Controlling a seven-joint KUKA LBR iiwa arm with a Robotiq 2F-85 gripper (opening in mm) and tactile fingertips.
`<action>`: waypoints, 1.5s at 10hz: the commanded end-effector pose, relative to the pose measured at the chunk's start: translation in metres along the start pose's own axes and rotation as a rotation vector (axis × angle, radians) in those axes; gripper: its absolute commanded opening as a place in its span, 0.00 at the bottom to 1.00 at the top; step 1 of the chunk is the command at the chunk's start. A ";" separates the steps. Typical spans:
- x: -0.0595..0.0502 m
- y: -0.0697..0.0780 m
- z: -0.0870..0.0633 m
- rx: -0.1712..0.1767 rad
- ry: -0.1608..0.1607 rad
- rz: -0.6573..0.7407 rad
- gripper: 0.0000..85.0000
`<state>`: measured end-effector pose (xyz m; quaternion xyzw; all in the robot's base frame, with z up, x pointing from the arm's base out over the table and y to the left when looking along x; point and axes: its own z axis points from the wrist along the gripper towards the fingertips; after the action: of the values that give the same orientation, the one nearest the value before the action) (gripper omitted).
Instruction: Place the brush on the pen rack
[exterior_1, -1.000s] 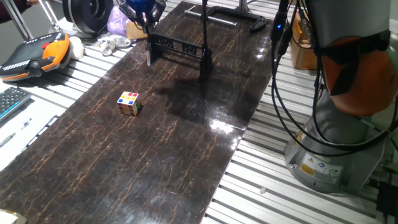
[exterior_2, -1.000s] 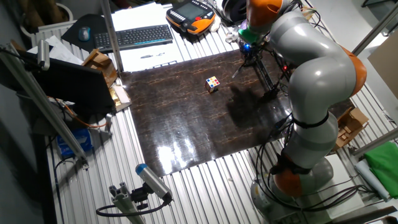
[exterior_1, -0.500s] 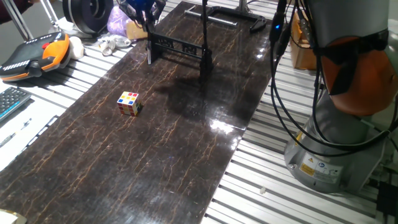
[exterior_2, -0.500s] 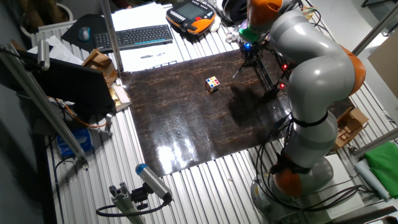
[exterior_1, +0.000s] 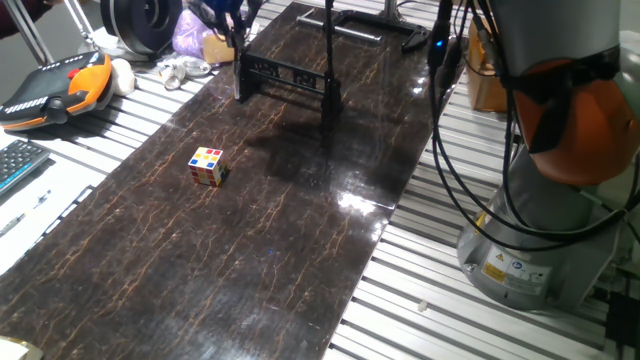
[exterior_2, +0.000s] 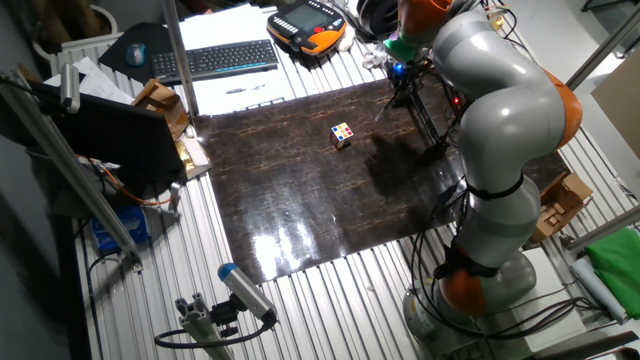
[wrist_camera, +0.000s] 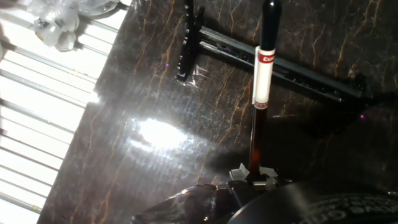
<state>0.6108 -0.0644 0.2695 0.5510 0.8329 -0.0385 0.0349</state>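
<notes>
Dark marbled table (exterior_1: 300, 230), pincer (wrist_camera: 254, 177) clamping brush (wrist_camera: 262, 74), tip cropped, above pen rack (wrist_camera: 273, 65).

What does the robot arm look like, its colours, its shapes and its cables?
The arm is made of thick rounded grey segments with orange rings at the joints, on a round grey base that carries small warning labels. Black cables hang loosely beside it. A small blue light glows near the gripper, which looks dark.

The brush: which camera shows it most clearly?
The hand view: the brush takes up a narrow strip of the frame, a thin stick with a white band and dark end, above the pen rack. In one fixed view it is only a thin sliver under the gripper; in the other I cannot make it out.
</notes>
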 end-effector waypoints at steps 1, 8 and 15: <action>-0.002 0.000 0.001 -0.002 -0.001 -0.003 0.01; -0.006 -0.004 0.005 -0.020 -0.002 -0.016 0.01; -0.003 -0.009 0.013 -0.036 -0.002 -0.022 0.01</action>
<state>0.6040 -0.0722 0.2574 0.5404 0.8398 -0.0245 0.0454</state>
